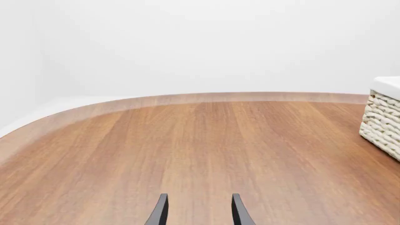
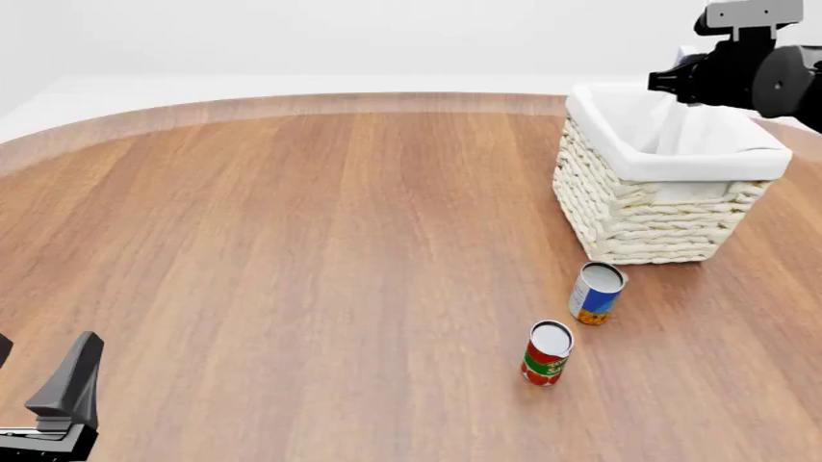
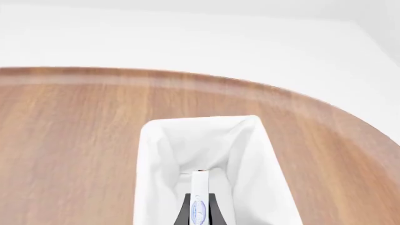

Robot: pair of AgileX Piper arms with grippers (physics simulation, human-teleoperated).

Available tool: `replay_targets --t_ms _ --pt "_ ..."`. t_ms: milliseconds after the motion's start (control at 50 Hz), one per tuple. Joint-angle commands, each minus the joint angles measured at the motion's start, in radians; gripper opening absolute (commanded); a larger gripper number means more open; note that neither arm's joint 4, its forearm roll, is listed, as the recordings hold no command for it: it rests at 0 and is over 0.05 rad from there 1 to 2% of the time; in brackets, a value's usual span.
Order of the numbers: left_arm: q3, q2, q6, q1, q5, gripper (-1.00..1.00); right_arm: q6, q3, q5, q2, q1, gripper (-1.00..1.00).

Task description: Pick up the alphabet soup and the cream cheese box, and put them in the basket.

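Note:
The alphabet soup (image 2: 598, 293) stands upright on the table just in front of the basket (image 2: 642, 221). My right gripper (image 3: 199, 199) is shut on the cream cheese box (image 3: 199, 206), a thin white box with a blue mark, and holds it edge-up over the basket's white-lined inside (image 3: 150, 159). In the front view the right arm (image 2: 752, 67) hangs over the basket's far right side. My left gripper (image 1: 198, 204) is open and empty, low over bare table at the near left (image 2: 45, 380), far from both the can and the basket.
A red and green labelled can (image 2: 548, 352) stands upright just in front and left of the alphabet soup. The basket's woven corner shows in the left wrist view (image 1: 381, 124). The table's curved far edge (image 2: 321, 101) runs across the back.

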Motion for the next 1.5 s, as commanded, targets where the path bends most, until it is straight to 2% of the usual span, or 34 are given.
replay_targets --t_ms 20,320,1080,1180,1200,1500 --pt "0.000 0.001 -0.001 0.000 -0.001 1.00 0.009 -0.115 0.049 0.100 -0.011 -1.00" --pt "0.000 0.001 0.000 0.000 -0.001 1.00 0.005 -0.189 0.100 0.196 -0.021 -1.00" --pt "0.000 0.002 -0.001 0.000 -0.002 1.00 0.025 -0.296 0.139 0.376 -0.030 -1.00" --pt "0.000 0.002 0.000 0.000 -0.002 1.00 0.032 -0.293 0.138 0.366 -0.032 -1.00" --pt "0.000 0.002 0.000 0.000 -0.002 1.00 0.032 -0.294 0.141 0.366 -0.036 1.00" --pt "0.001 0.001 0.000 0.000 -0.001 1.00 0.030 -0.247 0.114 0.313 -0.036 1.00"
